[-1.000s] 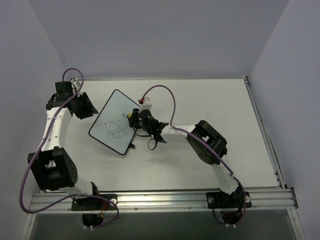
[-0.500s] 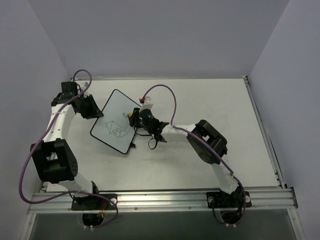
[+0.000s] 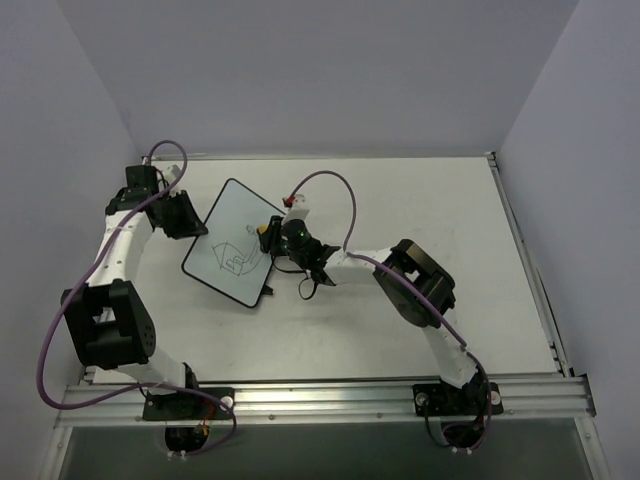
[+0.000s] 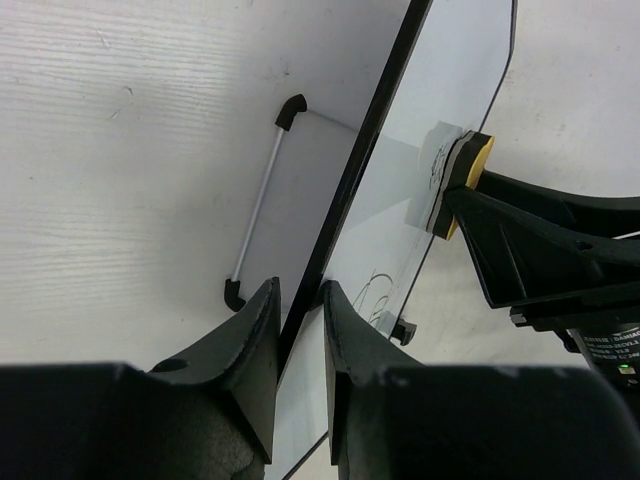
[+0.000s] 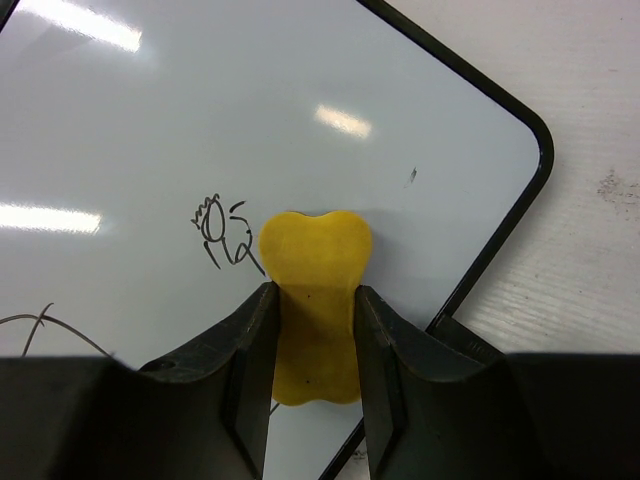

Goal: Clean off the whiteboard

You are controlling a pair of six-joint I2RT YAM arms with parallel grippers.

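The whiteboard (image 3: 233, 240) lies at an angle on the table, with a thin black line drawing (image 3: 232, 261) on its near half. My left gripper (image 3: 193, 226) is at the board's left edge. In the left wrist view its jaws (image 4: 300, 318) pinch the board's black rim (image 4: 372, 140). My right gripper (image 3: 268, 238) is shut on the small yellow eraser (image 5: 314, 250), whose tip presses on the whiteboard (image 5: 200, 120) beside a small scribble (image 5: 222, 232). The left wrist view shows the eraser (image 4: 462, 180) against the board face.
A thin metal foot with black ends (image 4: 258, 208) shows under the board. Purple cables (image 3: 330, 185) arc over the arms. Grey walls close in the table at the back and sides, and a metal rail (image 3: 320, 400) runs along the near edge.
My left gripper moved right to the board's left edge and closed on its rim. The board and the right gripper with the eraser shifted slightly right.
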